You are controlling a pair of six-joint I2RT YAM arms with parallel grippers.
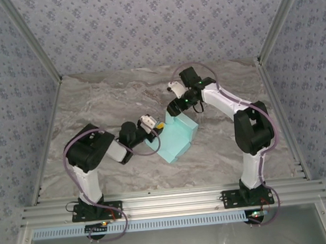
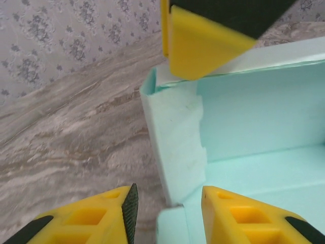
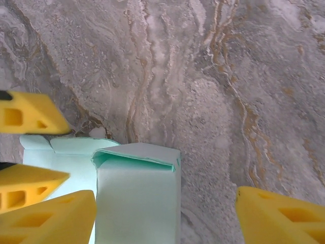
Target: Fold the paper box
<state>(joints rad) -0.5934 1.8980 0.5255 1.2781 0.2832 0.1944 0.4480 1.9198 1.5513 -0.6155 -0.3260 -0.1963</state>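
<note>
**A:** Overhead view, starting at frame left. What went in the book?

**B:** Left arm (image 1: 91,154) bent low over the marbled surface (image 1: 93,105), lower left of centre. Left hand (image 1: 154,127) sat at frame centre, at the left edge of the paper box (image 1: 178,138).

**A:** State of that hand?

**B:** Released. In its wrist view the two yellow fingers (image 2: 96,216) stood apart along the bottom of the frame, one on either side of the box's pale end wall. Bare surface showed between the lower-left one and the wall. The other sat inside the box. No pinch.

**A:** The box itself?

**B:** Mint card, lying on the surface at the centre of the overhead frame, between the two hands. The left wrist view looked into it: floor, long wall, end wall.

**A:** Further right?

**B:** Right hand (image 1: 175,106) sat at the box's upper edge, just above centre. Right arm (image 1: 252,128) ran off to the right of frame. In the left wrist view, one of its fingers (image 2: 203,43) lay against the box's rim, top centre.

**A:** Grasping?

**B:** No, released, fingers wide apart in the bottom corners of its wrist view. An upright folded end of the box stood between them, close to the lower-left one and well apart from the other. Could not tell whether the near one touched card.
</note>
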